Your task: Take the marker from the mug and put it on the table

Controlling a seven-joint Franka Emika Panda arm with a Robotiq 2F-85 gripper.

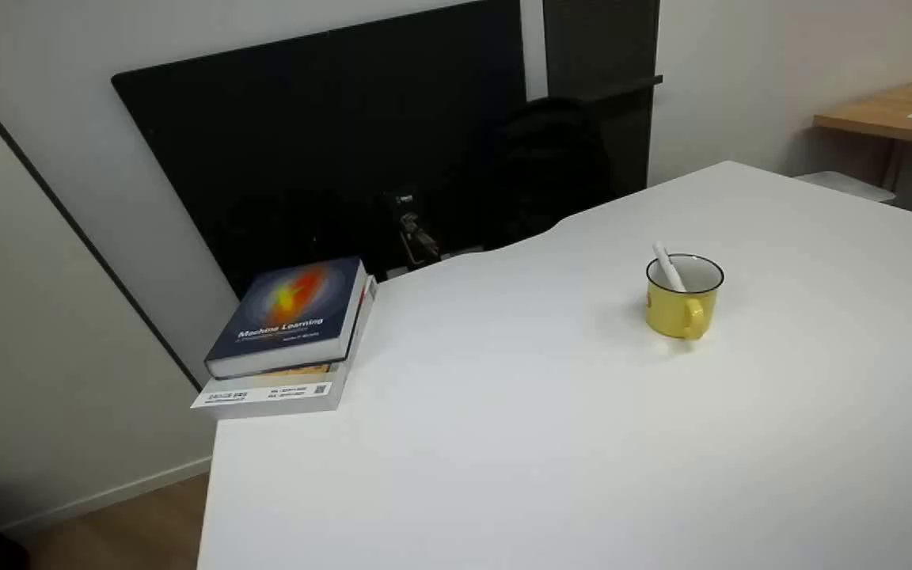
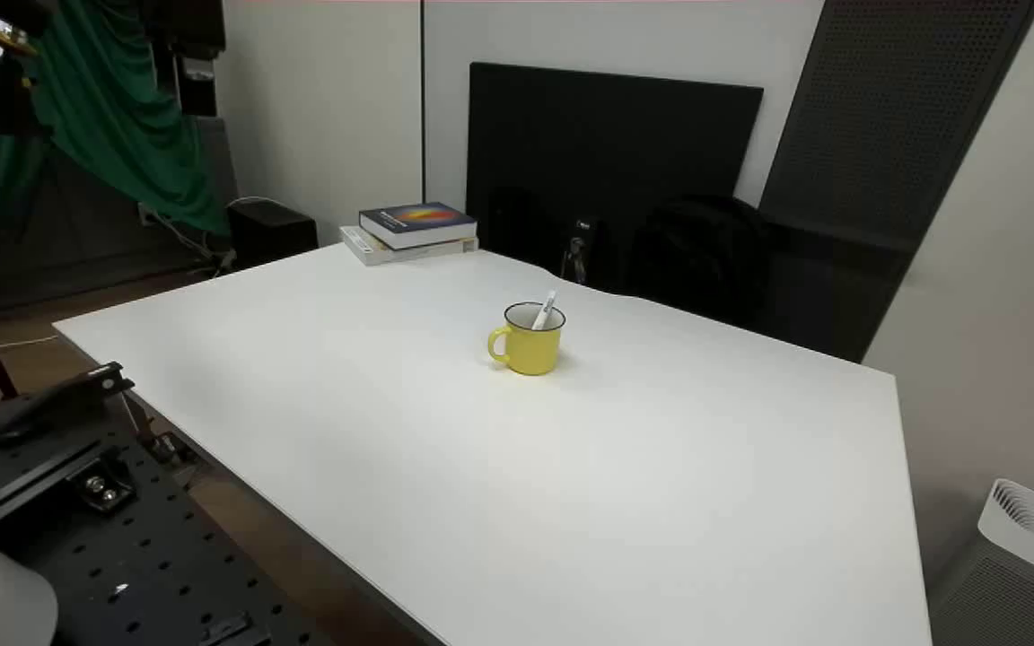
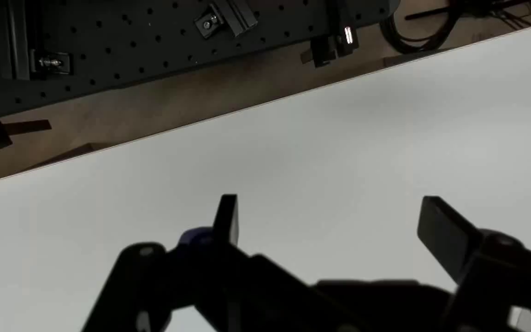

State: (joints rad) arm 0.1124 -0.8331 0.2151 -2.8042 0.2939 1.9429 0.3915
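Clearly, the white marker [image 1: 668,267] is seated in the yellow mug [image 1: 670,313]: by the exterior views alone it is shown, tilted, its upper end raised above the dark rim. The mug is stood upright on the white table [image 1: 503,412], right of centre in an exterior view; its handle [image 2: 497,346] is turned to the left in an exterior view. By the wrist view the gripper [image 3: 332,223] is shown, along the bottom of the frame. Its fingers [image 3: 444,237] are spread wide, and the table is seen between them. A black perforated plate [image 3: 132,57] is shown across the upper left there. Two stacked books [image 1: 290,340], a blue one uppermost, are caught in both exterior views. A light wooden table [image 1: 879,111] is revealed at the upper right of an exterior view. Green cloth [image 2: 127,126] is seen at the upper left of an exterior view.
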